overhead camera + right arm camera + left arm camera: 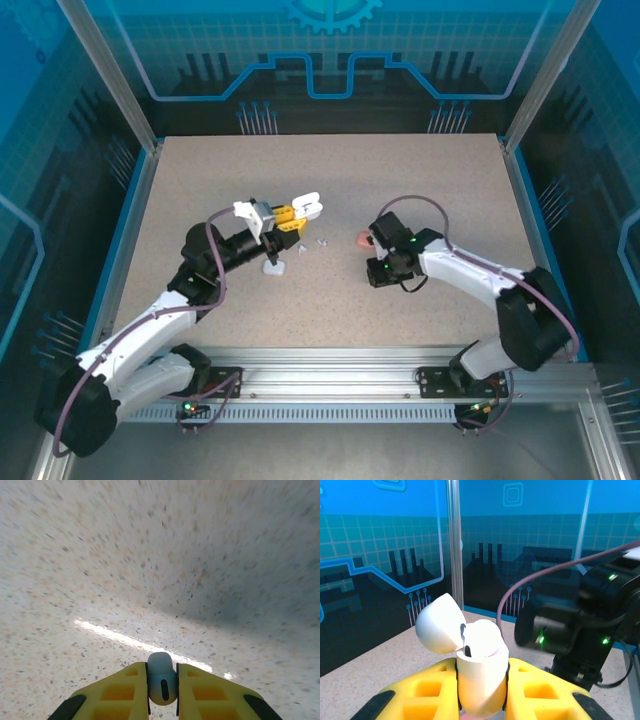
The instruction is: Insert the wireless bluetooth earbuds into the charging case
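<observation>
Left: left pincer clamped tight on a white charging case, held up off the bench, lid flipped open. One rounded white shape looks seated inside; the dark slot beside it looks empty.

Just below, on the bench: one white lump, likely a second case.

Centre: two or three tiny pale earbuds, loose.

One small pink piece by the right arm; case or bud, cannot tell.

Right: right pincer closed on one white earbud, low over the bench.

Early going, I judge; most buds remain.
</observation>
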Action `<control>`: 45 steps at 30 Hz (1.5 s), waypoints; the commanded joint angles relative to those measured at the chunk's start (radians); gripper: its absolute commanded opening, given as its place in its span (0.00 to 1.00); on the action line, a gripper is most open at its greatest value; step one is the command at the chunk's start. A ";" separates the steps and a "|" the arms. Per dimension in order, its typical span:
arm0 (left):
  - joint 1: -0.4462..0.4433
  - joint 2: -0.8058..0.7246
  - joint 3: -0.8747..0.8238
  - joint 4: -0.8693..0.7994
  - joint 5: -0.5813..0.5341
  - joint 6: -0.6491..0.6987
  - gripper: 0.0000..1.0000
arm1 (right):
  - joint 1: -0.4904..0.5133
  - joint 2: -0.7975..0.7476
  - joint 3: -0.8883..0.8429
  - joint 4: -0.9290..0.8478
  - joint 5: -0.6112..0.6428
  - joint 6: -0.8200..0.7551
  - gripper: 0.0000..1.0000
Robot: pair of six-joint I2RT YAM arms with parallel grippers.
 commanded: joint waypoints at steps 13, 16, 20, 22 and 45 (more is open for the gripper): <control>-0.009 0.083 0.077 0.073 0.128 -0.120 0.02 | 0.030 -0.438 0.187 0.113 0.112 -0.564 0.17; -0.010 0.101 0.097 0.068 0.169 -0.136 0.02 | 0.061 -0.421 0.282 0.105 0.107 -0.657 0.17; -0.013 0.118 0.108 0.070 0.202 -0.144 0.02 | 0.135 -0.363 0.415 0.053 0.138 -0.768 0.17; -0.015 0.126 0.114 0.070 0.213 -0.143 0.02 | 0.174 -0.338 0.463 0.035 0.163 -0.820 0.17; -0.018 0.149 0.121 0.089 0.257 -0.139 0.02 | 0.346 -0.166 0.623 -0.108 0.327 -1.144 0.15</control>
